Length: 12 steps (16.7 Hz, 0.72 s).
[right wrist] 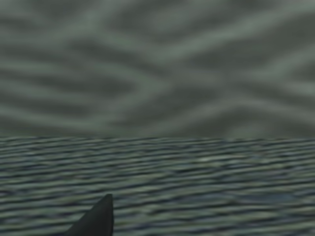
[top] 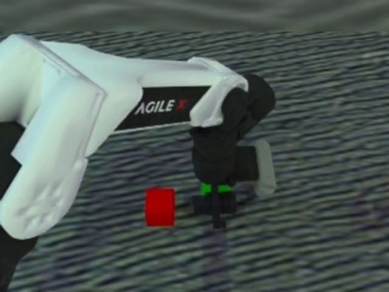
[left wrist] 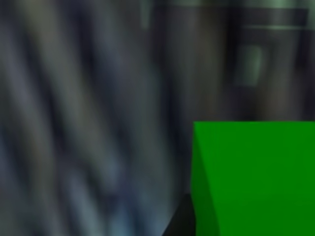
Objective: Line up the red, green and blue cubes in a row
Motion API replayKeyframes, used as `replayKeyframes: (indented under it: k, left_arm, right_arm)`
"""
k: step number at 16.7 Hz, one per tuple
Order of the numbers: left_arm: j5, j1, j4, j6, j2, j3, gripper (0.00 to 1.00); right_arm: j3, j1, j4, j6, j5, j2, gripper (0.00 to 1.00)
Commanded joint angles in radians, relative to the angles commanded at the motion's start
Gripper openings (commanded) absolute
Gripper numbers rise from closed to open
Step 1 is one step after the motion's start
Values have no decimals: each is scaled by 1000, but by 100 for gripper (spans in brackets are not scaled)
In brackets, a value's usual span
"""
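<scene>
From above, I see my left arm stretched from the bench's left side toward the middle, its end effector (top: pixel 216 204) pointing down with the green cube (top: pixel 215 188) between its fingers; only a thin strip of green shows under the wrist. I read the end effector as clamped on that cube, though I cannot tell whether the cube rests on the bench (top: pixel 328 243) or sits just off it. In the left wrist view the green cube (left wrist: pixel 256 179) fills one corner close to the lens, with a dark finger edge (left wrist: pixel 179 221) beside it. The red cube (top: pixel 160 207) lies on the bench just beside the green one, toward the left edge, a small gap between them. My right arm is out of the top view; its wrist view shows only one dark fingertip (right wrist: pixel 98 219) over bare bench, so I cannot tell its end effector's state.
</scene>
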Motion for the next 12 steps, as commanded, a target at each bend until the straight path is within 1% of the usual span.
replayKeyframes:
  k: [5, 6, 12]
  left_arm:
    - [0, 0, 0, 0, 0, 0, 98]
    - [0, 0, 0, 0, 0, 0, 100]
    - [0, 0, 0, 0, 0, 0, 100]
  right_arm:
    - [0, 0, 0, 0, 0, 0, 100]
    - [0, 0, 0, 0, 0, 0, 100]
    - [0, 0, 0, 0, 0, 0, 100]
